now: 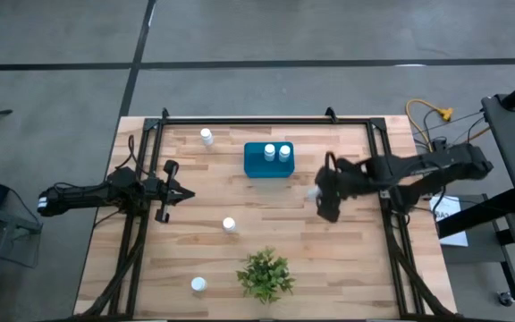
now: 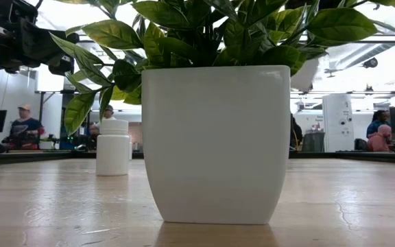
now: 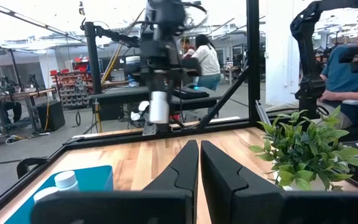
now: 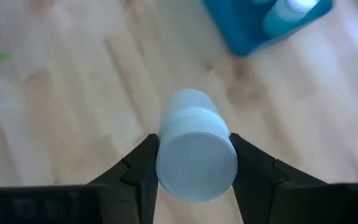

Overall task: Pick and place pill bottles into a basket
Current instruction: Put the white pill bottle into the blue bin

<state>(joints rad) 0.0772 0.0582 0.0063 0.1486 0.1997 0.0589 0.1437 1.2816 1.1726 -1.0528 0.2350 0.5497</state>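
My right gripper [image 1: 321, 200] hangs above the table, right of the teal basket [image 1: 256, 167], shut on a white pill bottle [image 4: 194, 140]. The left wrist view shows this bottle [image 3: 158, 107] hanging under the far arm. Two bottles [image 1: 276, 152] stand inside the basket. Three more stand on the wood: one far left of the basket [image 1: 206, 137], one mid-table [image 1: 229, 224], one near the front [image 1: 198, 284]. My left gripper [image 1: 182, 192] waits at the table's left, pointing level, shut and holding nothing [image 3: 199, 163]. My right gripper pinches the bottle at its capped top [image 4: 166, 158] between its two fingers [image 4: 140, 167], one on each side of the cap. The fingers come from above, slanting down. The bottle hangs below them, cap up, lifted clear of the table.
A green plant in a white pot [image 1: 265, 275] stands near the front edge, and fills the low view [image 2: 217, 144]. A black frame [image 1: 266, 120] runs around the tabletop. Bare wood lies between the basket and the plant. People sit in the room beyond.
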